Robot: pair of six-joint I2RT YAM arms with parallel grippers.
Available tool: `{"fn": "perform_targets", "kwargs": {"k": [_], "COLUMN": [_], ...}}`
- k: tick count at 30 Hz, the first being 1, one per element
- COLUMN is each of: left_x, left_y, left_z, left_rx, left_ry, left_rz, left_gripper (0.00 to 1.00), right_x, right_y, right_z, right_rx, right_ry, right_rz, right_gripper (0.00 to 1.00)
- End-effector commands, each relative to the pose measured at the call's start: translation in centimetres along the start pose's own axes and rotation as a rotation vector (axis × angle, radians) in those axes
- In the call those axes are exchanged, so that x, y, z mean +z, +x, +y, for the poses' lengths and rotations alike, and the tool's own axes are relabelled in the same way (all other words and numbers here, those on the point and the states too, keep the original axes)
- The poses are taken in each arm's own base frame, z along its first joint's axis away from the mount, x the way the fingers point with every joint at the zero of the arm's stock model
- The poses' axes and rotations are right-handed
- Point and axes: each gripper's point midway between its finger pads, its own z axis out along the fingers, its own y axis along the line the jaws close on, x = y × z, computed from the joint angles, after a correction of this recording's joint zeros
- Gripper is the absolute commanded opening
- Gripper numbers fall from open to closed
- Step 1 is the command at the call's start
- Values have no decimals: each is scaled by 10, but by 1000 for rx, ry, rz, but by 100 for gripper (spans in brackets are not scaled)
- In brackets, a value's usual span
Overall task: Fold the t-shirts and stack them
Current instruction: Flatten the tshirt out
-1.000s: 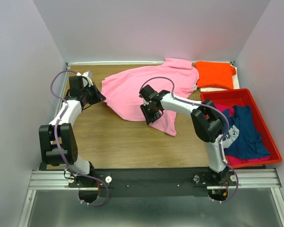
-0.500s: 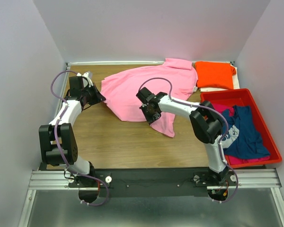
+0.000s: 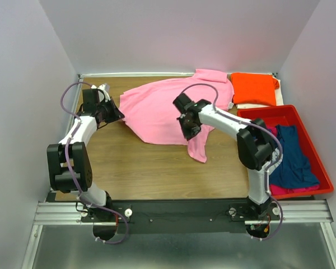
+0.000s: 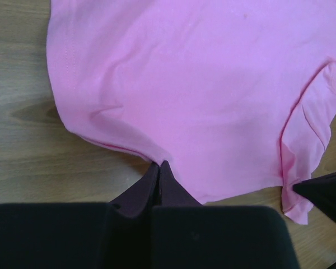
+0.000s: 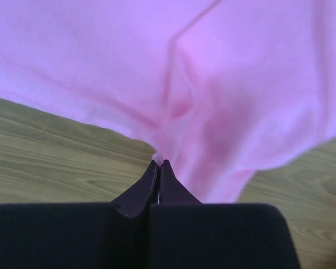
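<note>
The light pink t-shirt point(image 3: 159, 106) lies spread and rumpled at the back middle of the wooden table. My left gripper point(image 3: 119, 114) is shut on its left edge; the wrist view shows the pink t-shirt point(image 4: 201, 84) pinched at my left gripper's tips point(image 4: 159, 164). My right gripper point(image 3: 189, 132) is shut on the shirt's front hem, lifted, with a flap hanging below. The right wrist view shows the pink cloth point(image 5: 213, 84) bunched at my right gripper point(image 5: 159, 163). The orange t-shirt point(image 3: 254, 88) lies folded at the back right. The navy t-shirt point(image 3: 294, 157) and the magenta t-shirt point(image 3: 269, 130) lie in the bin.
The red plastic bin point(image 3: 322, 178) stands at the right edge of the table. Walls close in the back and both sides. Bare wood point(image 3: 145, 168) shows in front of the pink shirt.
My right gripper has moved right and back with the pink hem, dragging the shirt's lower flap rightward. The left gripper has stayed in place on the left edge.
</note>
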Motion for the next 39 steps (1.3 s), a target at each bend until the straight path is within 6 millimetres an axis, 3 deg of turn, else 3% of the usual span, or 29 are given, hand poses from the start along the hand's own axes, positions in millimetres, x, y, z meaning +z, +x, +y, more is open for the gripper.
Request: {"fn": "perform_targets", "kwargs": {"k": [1, 5, 6, 8, 9, 11, 12, 13, 14, 15, 17, 18, 19, 21, 23, 24, 25, 28, 29, 30, 31, 32, 33, 35, 36, 38, 39], "left_x": [4, 11, 11, 19, 15, 18, 9, 4, 4, -12, -25, -47, -57, -93, -123, -152, -166, -221, -236, -267, -281, -313, -331, -351, -372, -401, -405], "left_y": [-10, -29, -49, -68, -93, -115, -144, -159, -170, -199, -223, -249, -259, -285, -299, -307, -311, -317, -318, -316, -315, -308, -307, -301, -295, -285, -284], "left_z": [5, 5, -3, -9, -22, -28, -44, -52, -57, -75, -91, -111, -120, -147, -163, -177, -178, -191, -191, -199, -200, -211, -217, -216, -220, -224, -218], "left_rx": [14, 9, 13, 13, 20, 20, 42, 38, 39, 65, 75, 107, 120, 164, 197, 223, 229, 251, 257, 272, 285, 311, 334, 358, 367, 390, 372], "left_ry": [-36, -41, -18, 7, 37, 59, 88, 108, 120, 155, 188, 221, 236, 273, 289, 305, 298, 293, 284, 280, 269, 274, 276, 233, 215, 180, 146], "left_rz": [-31, -73, -119, -153, -200, -233, -292, -320, -338, -399, -449, -516, -544, -640, -719, -784, -822, -947, -985, -1060, -1098, -1164, -1215, -1279, -1331, -1395, -1411], "left_gripper": [0, 0, 0, 0, 0, 0, 0, 0, 0, 0, 0, 0, 0, 0, 0, 0, 0, 0, 0, 0, 0, 0, 0, 0, 0, 0, 0], "right_x": [-57, -71, -71, -69, -80, -89, -96, -120, -130, -157, -187, -201, -229, -259, -298, -313, -346, -393, -421, -437, -450, -476, -493, -518, -543, -563, -581], "right_y": [-37, -61, -67, -81, -98, -118, -128, -150, -160, -180, -196, -203, -213, -223, -226, -230, -226, -224, -215, -214, -212, -203, -201, -193, -186, -180, -175], "right_z": [-37, -80, -89, -118, -125, -153, -162, -178, -186, -195, -211, -215, -222, -227, -228, -233, -232, -239, -238, -243, -243, -241, -242, -241, -239, -236, -234], "right_rx": [165, 299, 318, 378, 392, 449, 464, 484, 492, 496, 516, 525, 526, 515, 501, 498, 489, 479, 472, 469, 462, 453, 446, 420, 394, 367, 348], "right_ry": [-57, -90, -92, -78, -96, -95, -92, -91, -90, -97, -100, -101, -98, -79, -74, -54, -50, 3, 14, 45, 54, 60, 69, 91, 103, 113, 122], "right_rz": [-94, -142, -149, -171, -219, -271, -303, -389, -426, -513, -602, -644, -721, -810, -914, -975, -1050, -1199, -1262, -1318, -1354, -1412, -1466, -1535, -1605, -1664, -1715], "right_gripper": [0, 0, 0, 0, 0, 0, 0, 0, 0, 0, 0, 0, 0, 0, 0, 0, 0, 0, 1, 0, 0, 0, 0, 0, 1, 0, 0]}}
